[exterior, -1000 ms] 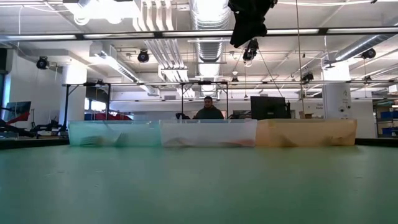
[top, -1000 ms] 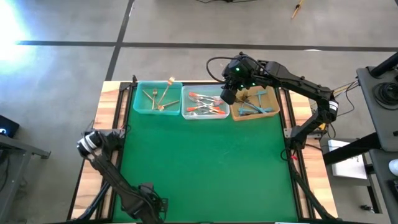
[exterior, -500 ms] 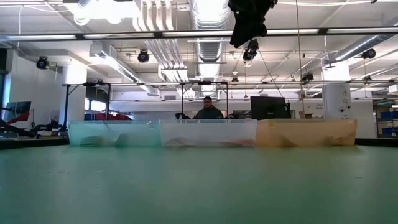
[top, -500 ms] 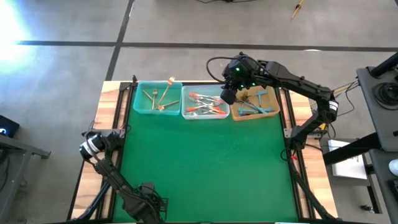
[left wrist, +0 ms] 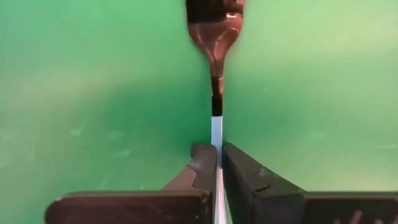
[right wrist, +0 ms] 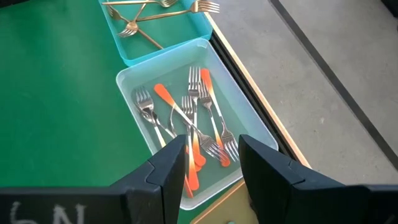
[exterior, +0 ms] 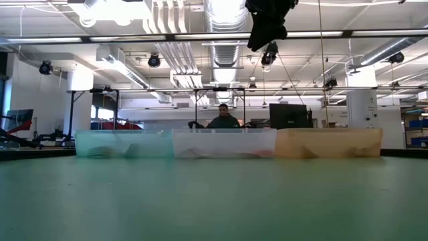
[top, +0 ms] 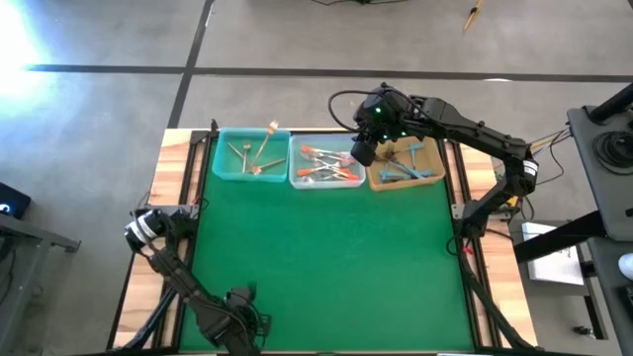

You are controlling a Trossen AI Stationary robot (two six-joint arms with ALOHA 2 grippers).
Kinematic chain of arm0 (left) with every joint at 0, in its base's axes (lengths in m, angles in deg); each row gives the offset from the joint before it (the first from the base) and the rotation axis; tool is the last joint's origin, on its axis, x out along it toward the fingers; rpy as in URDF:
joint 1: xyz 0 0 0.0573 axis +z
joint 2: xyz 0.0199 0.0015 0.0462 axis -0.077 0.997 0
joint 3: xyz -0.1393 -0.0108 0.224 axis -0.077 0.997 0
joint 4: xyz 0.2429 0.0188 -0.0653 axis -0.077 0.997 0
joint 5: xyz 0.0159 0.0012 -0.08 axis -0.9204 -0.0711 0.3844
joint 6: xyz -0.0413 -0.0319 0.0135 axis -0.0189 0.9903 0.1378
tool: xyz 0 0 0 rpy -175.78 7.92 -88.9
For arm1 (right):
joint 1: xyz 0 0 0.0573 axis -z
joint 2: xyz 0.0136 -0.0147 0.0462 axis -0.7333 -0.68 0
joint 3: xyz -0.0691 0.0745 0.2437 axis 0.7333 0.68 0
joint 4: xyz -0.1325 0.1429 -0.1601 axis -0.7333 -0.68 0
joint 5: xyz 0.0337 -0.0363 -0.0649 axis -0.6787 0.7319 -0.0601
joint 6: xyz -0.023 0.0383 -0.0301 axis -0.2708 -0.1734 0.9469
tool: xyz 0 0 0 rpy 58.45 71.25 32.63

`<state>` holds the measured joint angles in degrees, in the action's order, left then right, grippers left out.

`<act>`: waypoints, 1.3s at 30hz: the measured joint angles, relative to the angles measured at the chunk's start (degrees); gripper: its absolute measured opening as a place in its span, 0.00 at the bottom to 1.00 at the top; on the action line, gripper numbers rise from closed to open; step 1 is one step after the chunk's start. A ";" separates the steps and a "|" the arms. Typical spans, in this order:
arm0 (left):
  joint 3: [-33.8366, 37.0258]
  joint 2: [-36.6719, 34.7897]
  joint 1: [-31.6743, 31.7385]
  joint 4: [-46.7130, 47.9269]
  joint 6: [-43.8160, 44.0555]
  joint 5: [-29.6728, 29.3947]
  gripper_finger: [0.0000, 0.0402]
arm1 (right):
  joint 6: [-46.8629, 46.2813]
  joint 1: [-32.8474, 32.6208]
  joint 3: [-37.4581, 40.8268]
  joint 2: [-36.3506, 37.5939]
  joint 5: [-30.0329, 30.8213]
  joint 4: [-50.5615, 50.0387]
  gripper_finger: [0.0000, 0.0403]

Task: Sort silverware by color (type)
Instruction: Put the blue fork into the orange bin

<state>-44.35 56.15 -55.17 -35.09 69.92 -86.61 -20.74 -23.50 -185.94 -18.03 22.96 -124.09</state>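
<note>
The forks lie sorted in three bins at the table's far edge: gold ones in the teal bin, orange-handled ones in the clear bin and teal-blue-handled ones in the tan bin. My right gripper hangs open and empty high over the clear bin's right end; it also shows in the right wrist view and the low view. My left arm is folded at the near left corner. Its gripper is shut on a slim shiny utensil over the green mat. My left gripper pinches the utensil's pale narrow stem between its two fingers. The utensil runs along the fingers and sticks out past their tips, its wide dark glossy end farthest out. I cannot tell whether it touches the mat.
The green mat lies bare between the bins and my left arm. Wooden table edges and dark rails run along both sides. A person sits in the room far behind the bins.
My left arm has shifted a little at the near left corner; which way is not plain.
</note>
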 joint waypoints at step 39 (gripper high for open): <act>0.26 -16.90 1.73 -2.41 -48.65 -61.39 0.00 | 1.43 -0.02 0.02 0.00 0.02 0.34 0.35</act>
<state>-44.09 39.25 -53.45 -37.50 21.27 -148.00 -19.32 -23.52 -185.92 -18.03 22.98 -123.75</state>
